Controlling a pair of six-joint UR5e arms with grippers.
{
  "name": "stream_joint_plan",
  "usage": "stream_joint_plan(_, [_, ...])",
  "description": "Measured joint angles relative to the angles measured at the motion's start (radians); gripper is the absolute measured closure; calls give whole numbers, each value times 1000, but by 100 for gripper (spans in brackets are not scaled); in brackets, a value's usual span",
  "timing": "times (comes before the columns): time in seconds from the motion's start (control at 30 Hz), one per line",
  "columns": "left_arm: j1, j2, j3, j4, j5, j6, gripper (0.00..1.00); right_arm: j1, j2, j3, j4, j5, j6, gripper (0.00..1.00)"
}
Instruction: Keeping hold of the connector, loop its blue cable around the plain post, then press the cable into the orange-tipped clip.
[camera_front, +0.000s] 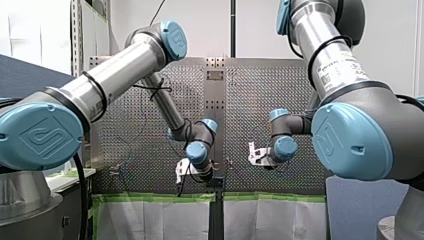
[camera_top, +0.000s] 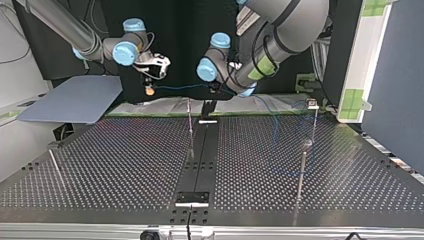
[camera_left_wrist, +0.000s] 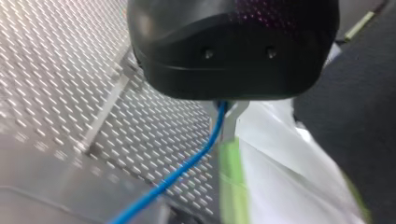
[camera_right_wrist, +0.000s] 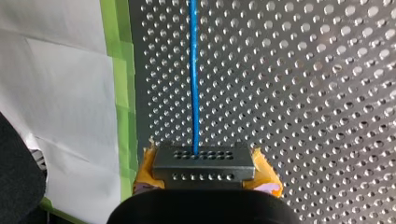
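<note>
My right gripper (camera_right_wrist: 204, 169) is shut on a dark grey connector (camera_right_wrist: 204, 158), its yellow pads (camera_right_wrist: 145, 167) on either side. The blue cable (camera_right_wrist: 193, 70) runs straight ahead from the connector over the perforated plate. In the top view the right gripper (camera_top: 149, 86) hangs at the left, and the cable (camera_top: 182, 88) stretches level to my left gripper (camera_top: 214, 91). The left gripper (camera_left_wrist: 227, 116) is shut on the cable (camera_left_wrist: 187, 165), which trails down past its metal fingers. A thin upright post (camera_top: 190, 125) stands just below the taut span. I see no orange tip.
Another post (camera_top: 302, 167) and a small topped stand (camera_top: 313, 105) rise at the top view's right, a leaning rod (camera_top: 56, 167) at its left. A black strip (camera_top: 200, 155) splits the perforated table (camera_top: 125, 165). Green tape (camera_right_wrist: 122, 93) and white paper edge the far side.
</note>
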Motion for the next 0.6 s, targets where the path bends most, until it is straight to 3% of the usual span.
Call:
stream_joint_plan(0.47, [-29,12,0,125,-25,-38,99,-36,3,-15,-3,-17,4,100])
stream_joint_plan(0.6, [-29,12,-1,163,-22,-46,99,-40,27,-28,-1,-27,5,100])
